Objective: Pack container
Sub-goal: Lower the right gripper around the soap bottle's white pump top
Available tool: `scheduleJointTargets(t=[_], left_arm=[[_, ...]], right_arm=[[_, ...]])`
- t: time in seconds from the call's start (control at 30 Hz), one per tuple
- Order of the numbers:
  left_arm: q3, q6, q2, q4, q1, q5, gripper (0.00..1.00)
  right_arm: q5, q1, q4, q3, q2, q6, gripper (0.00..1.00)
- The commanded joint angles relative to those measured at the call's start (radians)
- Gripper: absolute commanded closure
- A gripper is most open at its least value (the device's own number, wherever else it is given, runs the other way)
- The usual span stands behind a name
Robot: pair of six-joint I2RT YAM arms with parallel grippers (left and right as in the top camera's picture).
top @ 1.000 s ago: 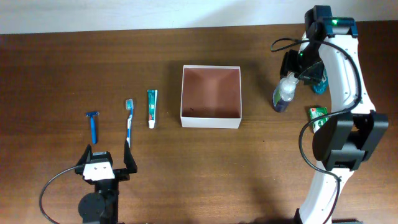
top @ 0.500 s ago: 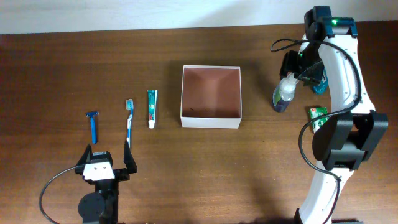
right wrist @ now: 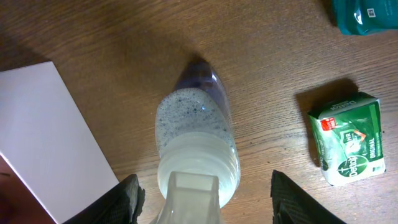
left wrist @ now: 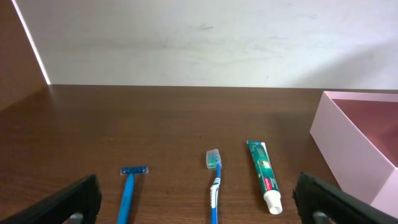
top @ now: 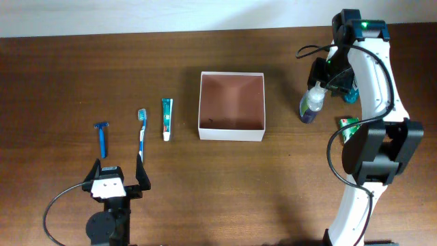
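Over at the right side of the surface (top: 68, 82), the right pincer (right wrist: 204, 198) straddles the spray bottle (right wrist: 194, 118). Its jaws are part open with a gap on either side, and they grip nothing yet. The step in hand looks like grasping the bottle. Next the jaws must close squarely, lift it, and carry it to the container (top: 231, 134) standing mid-surface. The left pincer (top: 119, 169) sits wide open and empty near the toothbrush (top: 142, 130).
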Motion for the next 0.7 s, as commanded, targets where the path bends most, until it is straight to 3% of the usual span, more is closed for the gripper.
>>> scheduleJointTargets(t=[0.0, 0.67], left_arm=[[-0.003, 0.011, -0.006, -0.005, -0.004, 0.011, 0.01], [-0.003, 0.011, -0.006, -0.005, -0.004, 0.011, 0.01]], right_arm=[[0.005, 0.006, -0.005, 0.003, 0.015, 0.004, 0.42], [0.005, 0.006, -0.016, 0.015, 0.014, 0.004, 0.62]])
